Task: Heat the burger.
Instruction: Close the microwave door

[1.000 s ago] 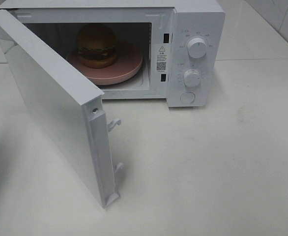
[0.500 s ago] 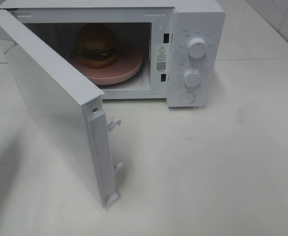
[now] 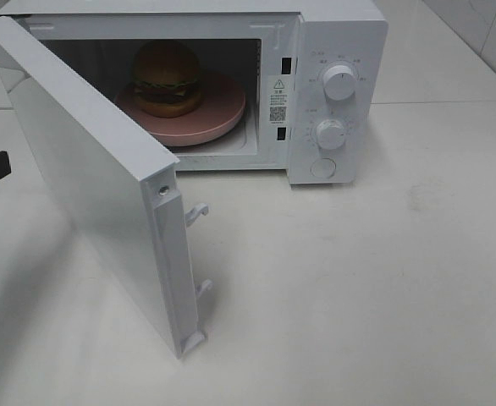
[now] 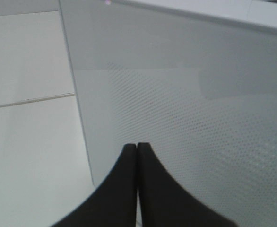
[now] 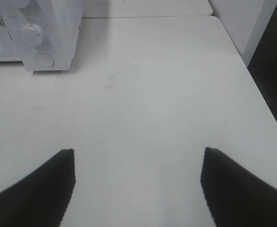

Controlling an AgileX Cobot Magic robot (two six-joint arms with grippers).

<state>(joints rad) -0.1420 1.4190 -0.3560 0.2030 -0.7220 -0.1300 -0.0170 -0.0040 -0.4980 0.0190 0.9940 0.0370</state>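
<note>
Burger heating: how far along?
Done: burger sits on the plate inside the microwave. In hand: shut left hand is at the open door's outer side, probably to push it closed. Left: door shut, knob set.

A white microwave (image 3: 337, 34) with 2 knobs (image 3: 340, 82) stands on a table (image 3: 383, 288), door (image 3: 87, 178) open, pink plate (image 3: 218, 110) inside.
</note>
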